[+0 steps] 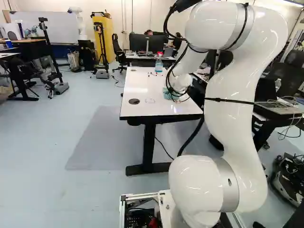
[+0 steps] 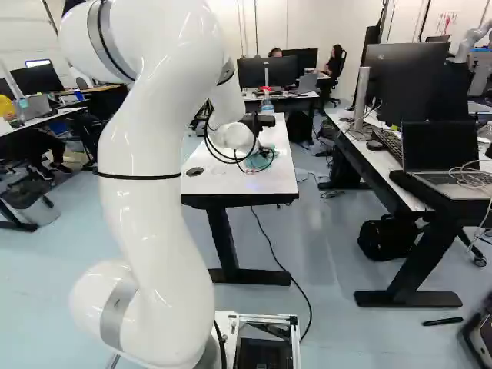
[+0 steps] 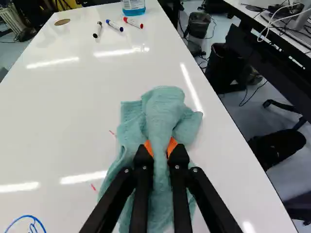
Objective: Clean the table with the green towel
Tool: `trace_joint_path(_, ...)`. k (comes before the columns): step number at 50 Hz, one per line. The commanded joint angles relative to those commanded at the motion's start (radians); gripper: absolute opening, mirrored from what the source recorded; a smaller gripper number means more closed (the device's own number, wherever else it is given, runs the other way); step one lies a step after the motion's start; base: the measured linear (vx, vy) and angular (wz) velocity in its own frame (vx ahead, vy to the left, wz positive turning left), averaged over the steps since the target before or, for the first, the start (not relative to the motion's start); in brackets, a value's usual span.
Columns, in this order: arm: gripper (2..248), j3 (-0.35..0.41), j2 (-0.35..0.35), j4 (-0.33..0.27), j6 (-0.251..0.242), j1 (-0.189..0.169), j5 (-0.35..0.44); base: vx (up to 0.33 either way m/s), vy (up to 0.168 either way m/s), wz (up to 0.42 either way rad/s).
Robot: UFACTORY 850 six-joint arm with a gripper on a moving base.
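Teal-green towel (image 3: pixel 165 109), bunched up, flat on the white table (image 1: pixel 137 90), nearer the long edge that faces the other desk (image 2: pixel 396 173) than the opposite one. My gripper (image 2: pixel 264 156) is clamped on it: in the wrist view both orange pads (image 3: pixel 149 147) press a fold from two sides. Narrow strip of tabletop to that near long edge, then a drop to floor, with a black bin (image 3: pixel 226 65) down there; much wider strip toward the other long edge. Ahead, a long run of glossy white reaches the black marker (image 3: pixel 97 29), blue marker (image 3: pixel 114 25) and red marker (image 3: pixel 133 22), bottle (image 3: pixel 133 6) just beyond (blue liquid, fwiw). Brown disc (image 3: pixel 62 22) sits near the wider side's edge. Short red marks (image 3: pixel 93 187) beside the towel on that wider side, blue scribble (image 3: pixel 29 224) farther out.
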Motion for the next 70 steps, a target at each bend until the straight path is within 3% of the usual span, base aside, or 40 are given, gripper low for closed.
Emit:
trace_joint_path(15,47,-0.027,-0.021,0.0,0.0,0.039,0.0,0.0,0.0,0.0)
trace_joint_path(40,47,-0.003,-0.002,0.0,0.0,0.107,0.0,0.0,0.0,0.0)
trace_joint_path(53,47,0.045,0.034,0.0,0.0,0.131,0.0,0.0,0.0,0.0)
trace_joint_path(70,47,0.135,0.105,0.0,0.0,0.138,0.0,0.0,0.0,0.0)
